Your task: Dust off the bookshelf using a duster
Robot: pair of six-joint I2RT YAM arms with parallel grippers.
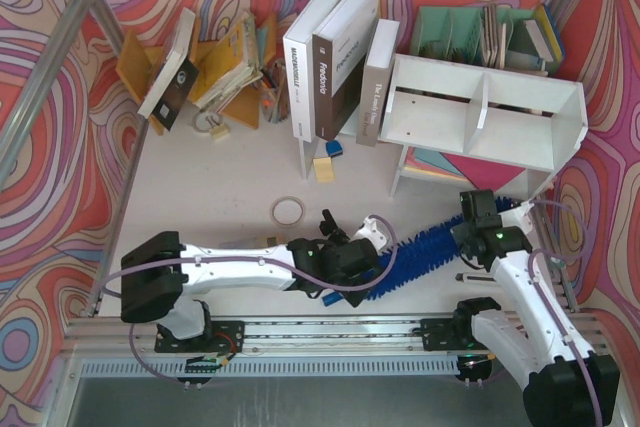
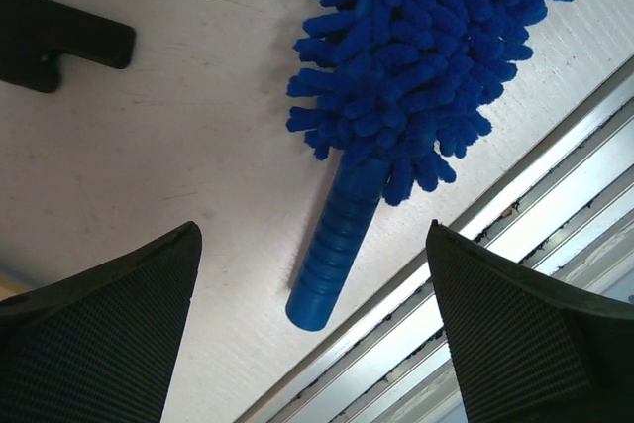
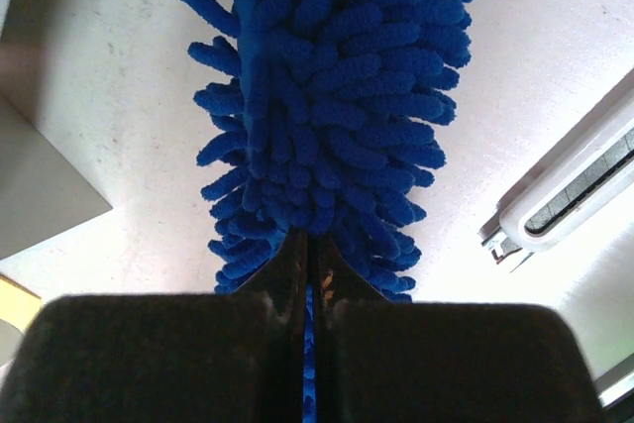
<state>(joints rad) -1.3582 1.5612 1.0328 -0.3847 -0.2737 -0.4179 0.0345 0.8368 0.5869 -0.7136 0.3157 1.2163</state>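
Right jaws — tight on duster

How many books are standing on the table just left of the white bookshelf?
3: a white-spined book leftmost, a brown-spined book in the middle, a grey book nearest the bookshelf. Others may hide behind.

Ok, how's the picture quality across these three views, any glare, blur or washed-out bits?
Top view: evenly lit and sharp, no glare. Left wrist view: the duster is crisp, the table bright but readable. Right wrist view: the table blows out almost white, and the right gripper, shut on the duster, is a dark featureless mass.
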